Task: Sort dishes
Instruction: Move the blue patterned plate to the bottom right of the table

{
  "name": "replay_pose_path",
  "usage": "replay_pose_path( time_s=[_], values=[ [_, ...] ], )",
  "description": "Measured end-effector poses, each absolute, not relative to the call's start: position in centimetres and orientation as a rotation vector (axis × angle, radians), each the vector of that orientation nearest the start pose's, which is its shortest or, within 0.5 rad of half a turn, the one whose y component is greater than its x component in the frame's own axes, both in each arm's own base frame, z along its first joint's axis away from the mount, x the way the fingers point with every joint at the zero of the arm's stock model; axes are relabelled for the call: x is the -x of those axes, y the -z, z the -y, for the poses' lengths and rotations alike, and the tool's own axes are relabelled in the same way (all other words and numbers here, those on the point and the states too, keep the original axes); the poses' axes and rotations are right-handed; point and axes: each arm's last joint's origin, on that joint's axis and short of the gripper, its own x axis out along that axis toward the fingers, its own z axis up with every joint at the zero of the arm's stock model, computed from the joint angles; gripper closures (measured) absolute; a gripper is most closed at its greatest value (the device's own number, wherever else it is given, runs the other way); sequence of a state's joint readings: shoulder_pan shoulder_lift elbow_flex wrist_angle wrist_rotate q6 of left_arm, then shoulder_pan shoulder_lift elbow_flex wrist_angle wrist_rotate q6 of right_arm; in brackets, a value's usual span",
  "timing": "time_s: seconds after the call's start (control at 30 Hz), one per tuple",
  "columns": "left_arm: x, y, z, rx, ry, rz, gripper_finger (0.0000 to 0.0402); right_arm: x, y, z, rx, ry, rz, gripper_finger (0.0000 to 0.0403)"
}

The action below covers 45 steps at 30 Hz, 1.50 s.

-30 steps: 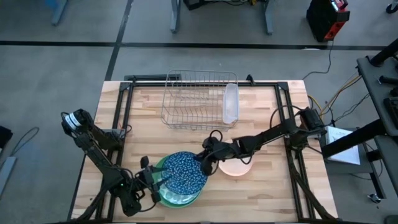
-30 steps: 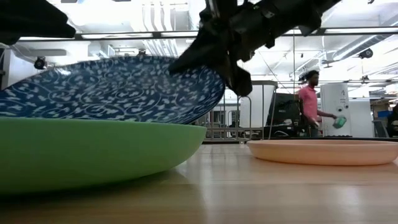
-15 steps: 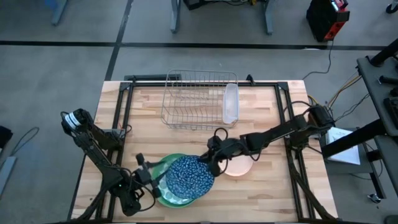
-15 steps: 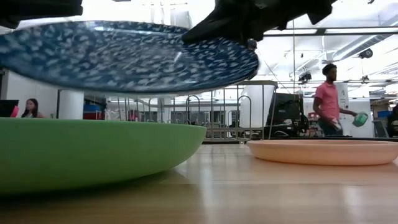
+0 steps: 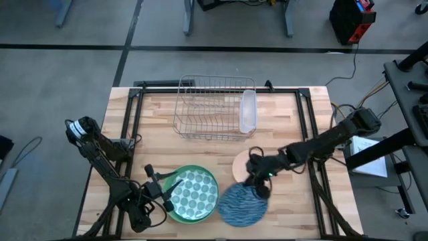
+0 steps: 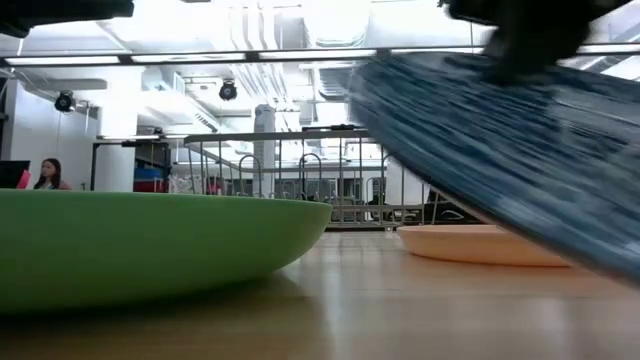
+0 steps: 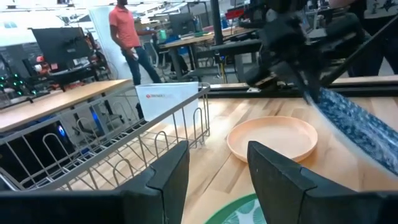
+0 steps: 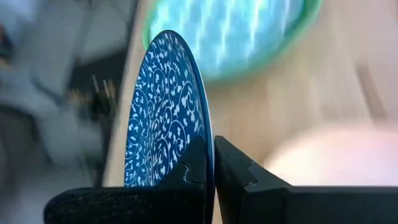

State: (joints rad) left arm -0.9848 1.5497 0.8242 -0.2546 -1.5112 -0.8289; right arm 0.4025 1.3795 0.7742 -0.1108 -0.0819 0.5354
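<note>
A: Where is the way blocked?
B: Far centre, by the wire rack; near centre, by the green plate, blue plate and peach bowl.
A: Free room?
B: Bare table far left and far right.

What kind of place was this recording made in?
Most likely a robotics lab or workshop, not a kitchen. The wooden table stands on a bare concrete floor, other workbenches with a monitor fill the room behind, and a person walks among them.
</note>
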Motion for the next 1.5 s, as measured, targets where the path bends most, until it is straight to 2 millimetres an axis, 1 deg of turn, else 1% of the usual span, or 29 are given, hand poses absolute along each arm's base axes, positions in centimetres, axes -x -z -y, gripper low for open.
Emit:
replay_pose_path(
  time_s=[0.1, 0.2, 0.33, 0.43, 0.53, 0.7, 0.83, 0.97, 1.23, 1.4, 1.5],
  values=[
    [-17.7, -19.2, 21.4, -0.141, -0.548, -0.091, 0.0247, -24.0, -20.9, -11.8, -0.389, -0.254, -0.907, 0.0403],
    [-17.7, -19.2, 21.4, -0.142, -0.55, -0.091, 0.0247, -23.1, -20.6, -12.3, -0.401, -0.237, -0.979, 0.0403],
    [-17.7, -19.2, 21.4, -0.146, -0.55, -0.092, 0.0247, -22.4, -20.0, -12.8, -0.402, -0.212, -1.065, 0.0403],
    [-17.7, -19.2, 21.4, -0.146, -0.55, -0.092, 0.0247, -21.8, -19.2, -12.8, -0.418, -0.174, -1.177, 0.0403],
    [-17.7, -19.2, 21.4, -0.146, -0.55, -0.092, 0.0247, -21.4, -18.5, -12.8, -0.436, -0.148, -1.254, 0.0403],
    [-17.7, -19.2, 21.3, -0.149, -0.551, -0.094, 0.0247, -21.3, -17.7, -13.1, -0.469, -0.188, -1.334, 0.0403],
    [-17.7, -19.2, 21.3, -0.149, -0.551, -0.094, 0.0247, -21.4, -17.3, -13.2, -0.478, -0.199, -1.367, 0.0403],
    [-17.7, -19.2, 21.3, -0.15, -0.551, -0.094, 0.0247, -21.4, -16.7, -13.1, -0.477, -0.175, -1.387, 0.0402],
    [-17.7, -19.2, 21.3, -0.156, -0.553, -0.096, 0.0247, -20.7, -14.3, -12.4, -0.479, -0.099, -1.457, 0.04],
    [-17.7, -19.1, 21.3, -0.156, -0.553, -0.096, 0.0247, -20.6, -13.7, -11.8, -0.46, -0.047, -1.425, 0.04],
    [-17.7, -19.1, 21.3, -0.156, -0.553, -0.096, 0.0247, -20.5, -13.2, -11.0, -0.427, 0.026, -1.398, 0.04]
  ],
)
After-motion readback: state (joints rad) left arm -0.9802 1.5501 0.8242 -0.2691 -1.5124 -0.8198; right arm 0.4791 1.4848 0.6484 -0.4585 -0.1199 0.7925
